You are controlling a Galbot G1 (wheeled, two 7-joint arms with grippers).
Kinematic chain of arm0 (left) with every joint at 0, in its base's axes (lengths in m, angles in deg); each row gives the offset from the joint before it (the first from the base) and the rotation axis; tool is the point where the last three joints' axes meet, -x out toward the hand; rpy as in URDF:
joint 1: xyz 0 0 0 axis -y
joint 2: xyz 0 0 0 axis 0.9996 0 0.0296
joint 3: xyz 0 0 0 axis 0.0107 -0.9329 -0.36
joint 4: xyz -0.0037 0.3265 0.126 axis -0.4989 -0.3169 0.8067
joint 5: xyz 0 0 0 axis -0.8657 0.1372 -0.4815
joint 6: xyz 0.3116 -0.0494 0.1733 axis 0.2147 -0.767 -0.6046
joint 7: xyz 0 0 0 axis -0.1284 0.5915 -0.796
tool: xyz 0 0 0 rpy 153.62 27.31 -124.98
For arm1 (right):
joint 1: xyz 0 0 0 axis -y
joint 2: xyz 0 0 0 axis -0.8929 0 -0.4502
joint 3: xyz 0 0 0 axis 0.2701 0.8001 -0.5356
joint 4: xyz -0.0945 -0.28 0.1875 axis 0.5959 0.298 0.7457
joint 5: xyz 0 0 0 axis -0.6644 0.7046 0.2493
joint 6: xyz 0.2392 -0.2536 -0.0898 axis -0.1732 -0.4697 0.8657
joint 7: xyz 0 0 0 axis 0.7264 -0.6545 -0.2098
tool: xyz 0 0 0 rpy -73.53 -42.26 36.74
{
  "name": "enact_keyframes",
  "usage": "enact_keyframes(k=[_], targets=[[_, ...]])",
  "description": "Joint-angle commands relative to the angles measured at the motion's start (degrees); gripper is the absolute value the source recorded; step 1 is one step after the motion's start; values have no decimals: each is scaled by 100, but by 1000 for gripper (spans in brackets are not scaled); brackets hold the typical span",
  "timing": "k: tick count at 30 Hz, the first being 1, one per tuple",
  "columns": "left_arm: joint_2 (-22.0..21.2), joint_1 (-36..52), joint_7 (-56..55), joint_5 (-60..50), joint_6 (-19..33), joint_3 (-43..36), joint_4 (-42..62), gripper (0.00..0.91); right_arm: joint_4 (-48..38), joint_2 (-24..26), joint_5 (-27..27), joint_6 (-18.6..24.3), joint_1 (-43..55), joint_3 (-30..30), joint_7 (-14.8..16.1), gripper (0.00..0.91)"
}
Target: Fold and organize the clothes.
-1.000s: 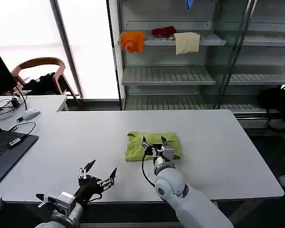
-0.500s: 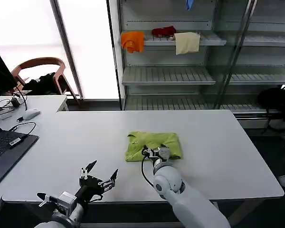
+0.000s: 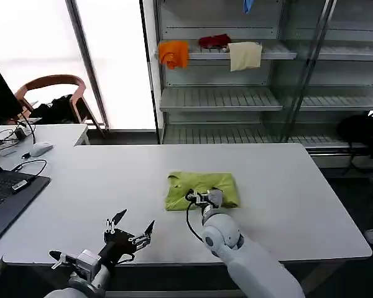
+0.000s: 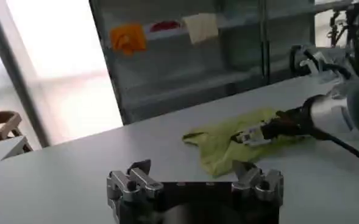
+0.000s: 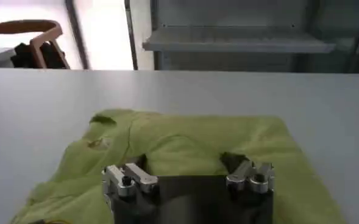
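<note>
The clothes are one lime yellow-green T-shirt (image 3: 202, 185), lying folded into a rough rectangle in the middle of the white table (image 3: 286, 186). My right gripper (image 3: 202, 198) is down on the shirt's near edge. In the right wrist view the shirt (image 5: 185, 140) spreads out under the right gripper (image 5: 184, 163), whose fingers stand wide apart and sink into the fabric. My left gripper (image 3: 135, 219) hovers open near the table's front edge, left of the shirt. In the left wrist view the left gripper (image 4: 191, 167) holds nothing, and beyond it lie the shirt (image 4: 219, 143) and the right gripper (image 4: 252, 135).
Behind the table a metal shelf unit holds an orange cloth (image 3: 173, 54), a red cloth (image 3: 214, 41) and a cream cloth (image 3: 245, 56). A laptop (image 3: 6, 192), a mouse (image 3: 40, 149) and cables lie at the far left. A wooden chair (image 3: 53, 93) stands behind them.
My right gripper has dropped from above the shirt onto its near edge, fingers still spread. The left gripper has stayed in place.
</note>
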State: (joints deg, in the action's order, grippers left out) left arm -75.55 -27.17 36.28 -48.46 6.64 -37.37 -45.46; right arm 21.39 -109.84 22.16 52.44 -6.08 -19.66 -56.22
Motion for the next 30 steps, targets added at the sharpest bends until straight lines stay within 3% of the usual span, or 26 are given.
enact_keyframes(k=[1,5,9,14,30], targets=[[3,0,14,-35,1,-6,35,907,907,118,-144,-65,259,-8,-264,907],[-4,-10,21,-43,9,-8,39,907,694,55,-95,-59,349,-22,-140,907],[-2,-11,25,-48,9,-1,32,907,-50,-151,200,207,493,-62,216,907],[3,-63,39,-107,36,36,37,907,-769,-385,311,217,549,-135,422,907],[-11,-33,80,-119,96,8,136,907,-1214,-298,387,214,164,-144,634,907]])
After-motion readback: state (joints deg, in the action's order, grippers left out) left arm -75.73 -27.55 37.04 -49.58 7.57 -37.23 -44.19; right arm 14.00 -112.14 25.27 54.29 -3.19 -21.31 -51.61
